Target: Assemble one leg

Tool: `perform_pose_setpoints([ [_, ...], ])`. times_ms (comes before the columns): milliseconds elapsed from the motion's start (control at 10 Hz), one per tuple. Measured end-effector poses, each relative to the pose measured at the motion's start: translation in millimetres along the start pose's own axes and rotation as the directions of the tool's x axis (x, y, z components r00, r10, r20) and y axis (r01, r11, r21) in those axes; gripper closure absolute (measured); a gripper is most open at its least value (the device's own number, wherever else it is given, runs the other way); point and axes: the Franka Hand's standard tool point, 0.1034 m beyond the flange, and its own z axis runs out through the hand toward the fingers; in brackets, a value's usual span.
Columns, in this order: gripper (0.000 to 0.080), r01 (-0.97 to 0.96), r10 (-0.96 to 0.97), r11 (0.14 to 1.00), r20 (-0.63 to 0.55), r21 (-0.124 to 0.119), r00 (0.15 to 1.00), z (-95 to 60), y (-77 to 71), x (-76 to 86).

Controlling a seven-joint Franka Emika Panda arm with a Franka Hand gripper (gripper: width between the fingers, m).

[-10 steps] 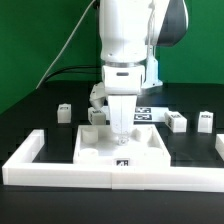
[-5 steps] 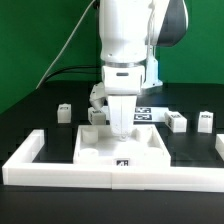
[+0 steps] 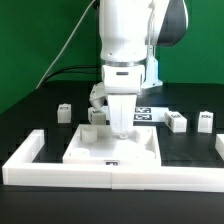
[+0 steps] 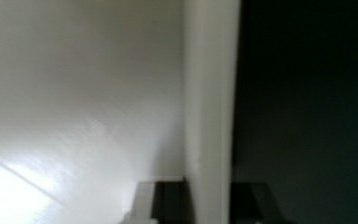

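The large flat white square panel (image 3: 110, 148) lies inside the white U-shaped border wall (image 3: 120, 176). My gripper (image 3: 120, 127) stands over the panel's far edge. In the wrist view my gripper (image 4: 208, 205) has the panel's thin white edge (image 4: 208, 100) between its two dark fingers (image 4: 165, 204), so it is shut on the panel. Small white legs with tags stand on the table: one at the exterior view's left (image 3: 65, 111), one beside the gripper (image 3: 94, 116), and two at the right (image 3: 178, 121) (image 3: 206, 120).
The marker board (image 3: 148, 112) lies behind the gripper. The border wall's arms rise at the exterior view's left (image 3: 28, 150) and right (image 3: 219, 146). A green backdrop stands behind the black table.
The square panel has shifted toward the exterior view's left with my gripper on its far edge; its front tag has moved left. The legs have not moved.
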Motion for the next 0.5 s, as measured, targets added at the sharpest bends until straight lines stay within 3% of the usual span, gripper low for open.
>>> perform_pose_setpoints([
  [200,0.0732,-0.012,0.012,1.0,-0.002,-0.003,1.0,0.1,0.2,4.4],
  [500,0.0732,-0.01,0.01,1.0,-0.021,-0.012,1.0,-1.7,4.2,46.0],
])
